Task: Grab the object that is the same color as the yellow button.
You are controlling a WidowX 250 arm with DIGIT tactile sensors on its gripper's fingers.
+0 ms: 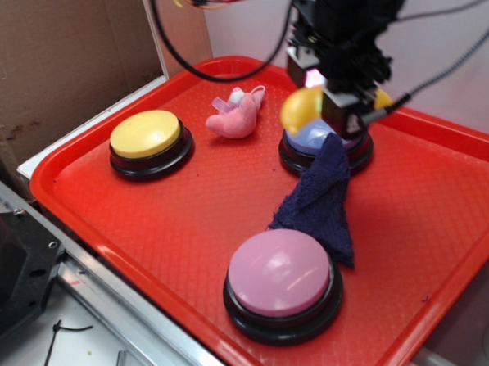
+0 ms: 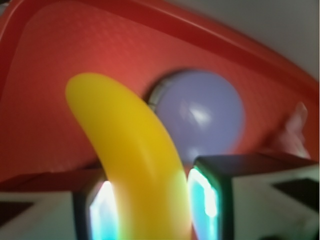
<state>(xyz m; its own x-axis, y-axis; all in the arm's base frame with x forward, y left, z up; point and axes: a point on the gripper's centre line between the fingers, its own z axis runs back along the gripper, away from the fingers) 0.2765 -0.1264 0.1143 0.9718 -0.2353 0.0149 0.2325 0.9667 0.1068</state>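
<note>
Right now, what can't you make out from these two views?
- Banana: the gripper hides its middle in the exterior view; in the wrist view the bottom edge cuts off the grasped end.
- Blue button: partly behind the gripper and dark cloth.
- Jaws on the banana: contact blurred in the wrist view.

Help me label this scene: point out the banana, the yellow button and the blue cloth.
banana (image 2: 135, 165): wrist view, middle of its curved body.
yellow button (image 1: 145, 133): exterior view, centre of its domed top.
blue cloth (image 1: 320, 199): exterior view, middle of the fabric.
</note>
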